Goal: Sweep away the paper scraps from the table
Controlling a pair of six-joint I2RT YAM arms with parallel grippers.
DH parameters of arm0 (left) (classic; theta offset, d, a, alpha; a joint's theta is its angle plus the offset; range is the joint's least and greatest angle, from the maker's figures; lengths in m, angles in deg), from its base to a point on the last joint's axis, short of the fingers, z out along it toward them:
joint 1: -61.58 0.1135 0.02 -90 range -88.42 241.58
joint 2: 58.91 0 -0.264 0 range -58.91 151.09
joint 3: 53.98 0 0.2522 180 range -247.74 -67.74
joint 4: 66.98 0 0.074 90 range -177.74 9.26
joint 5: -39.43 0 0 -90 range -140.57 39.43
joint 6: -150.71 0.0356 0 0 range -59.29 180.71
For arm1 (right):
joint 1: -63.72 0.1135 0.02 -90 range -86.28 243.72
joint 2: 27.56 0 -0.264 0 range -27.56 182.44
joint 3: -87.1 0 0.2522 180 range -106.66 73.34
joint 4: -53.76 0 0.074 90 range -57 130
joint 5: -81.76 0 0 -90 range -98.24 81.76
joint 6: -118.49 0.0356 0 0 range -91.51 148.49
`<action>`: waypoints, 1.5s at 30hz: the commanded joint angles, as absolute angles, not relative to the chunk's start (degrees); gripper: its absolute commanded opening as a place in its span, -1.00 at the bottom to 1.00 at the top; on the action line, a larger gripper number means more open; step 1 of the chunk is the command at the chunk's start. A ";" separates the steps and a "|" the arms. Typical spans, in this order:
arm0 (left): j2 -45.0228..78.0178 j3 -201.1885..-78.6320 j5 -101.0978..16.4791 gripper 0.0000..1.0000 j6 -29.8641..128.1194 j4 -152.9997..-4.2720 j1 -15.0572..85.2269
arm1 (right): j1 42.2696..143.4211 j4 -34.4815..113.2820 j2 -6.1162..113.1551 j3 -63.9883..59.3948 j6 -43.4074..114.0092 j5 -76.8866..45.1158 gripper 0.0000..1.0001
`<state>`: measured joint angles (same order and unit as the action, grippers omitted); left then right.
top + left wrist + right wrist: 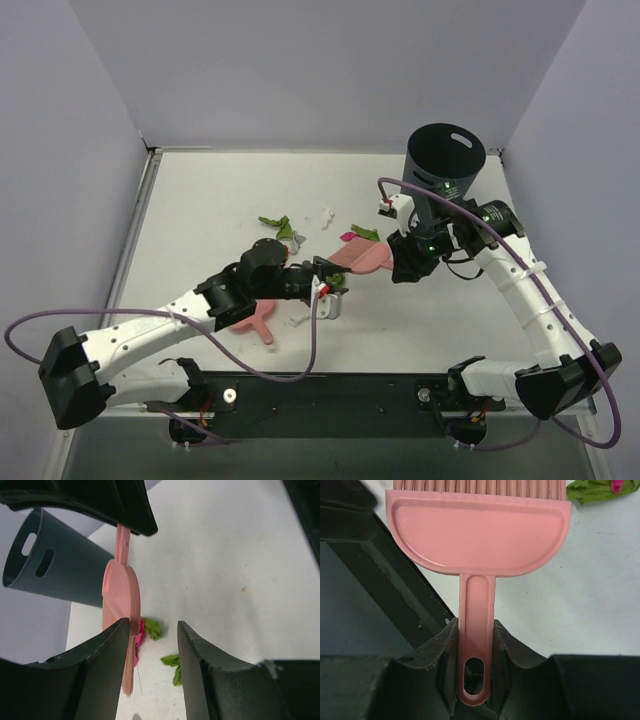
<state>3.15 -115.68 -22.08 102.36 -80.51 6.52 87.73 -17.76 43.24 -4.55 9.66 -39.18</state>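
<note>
A dark bin (445,160) stands beyond a pink brush (365,260) and dustpan (250,320).

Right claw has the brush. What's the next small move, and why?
Probably hold the brush still while the left claw closes on it, to hand it over. The right claw is shut on the handle, the green and magenta scrap lies on the table well below the bristles, and the left claw is open.

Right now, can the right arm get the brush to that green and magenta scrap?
Probably not yet. The right fingers grip the brush, but the scrap lies on the table well below it, and the left claw is at the brush.
</note>
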 commanded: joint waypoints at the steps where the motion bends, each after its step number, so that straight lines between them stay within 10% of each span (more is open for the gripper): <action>1: 9.55 -115.64 -29.21 0.06 116.16 -72.76 5.60 | 87.19 -19.77 45.03 -7.96 12.93 -44.45 -1.00; 12: 14.74 -116.43 -35.28 -0.17 118.72 -65.01 3.75 | 87.54 -19.77 42.93 -5.42 13.72 -45.51 -1.00; 18: 16.50 -120.46 -35.63 -1.00 110.04 -67.01 3.93 | 87.62 -19.42 42.05 -5.49 13.37 -45.34 -0.98; 21: 18.34 -128.89 -25.65 -1.00 99.23 -80.26 8.40 | 86.66 -19.77 39.95 -9.61 10.65 -41.65 -0.09; 23: 19.22 -132.15 -17.93 -1.00 93.87 -88.95 12.35 | 85.09 -19.25 37.40 -10.77 4.95 -41.20 0.90; 24: 19.75 -134.17 -15.53 -1.00 93.58 -91.61 13.58 | 85.08 -18.55 34.78 -10.86 3.19 -40.86 1.00; 45: 21.60 -138.93 -4.69 -1.00 93.32 -99.73 15.97 | 88.41 -9.13 34.84 -4.09 -6.67 -51.75 0.14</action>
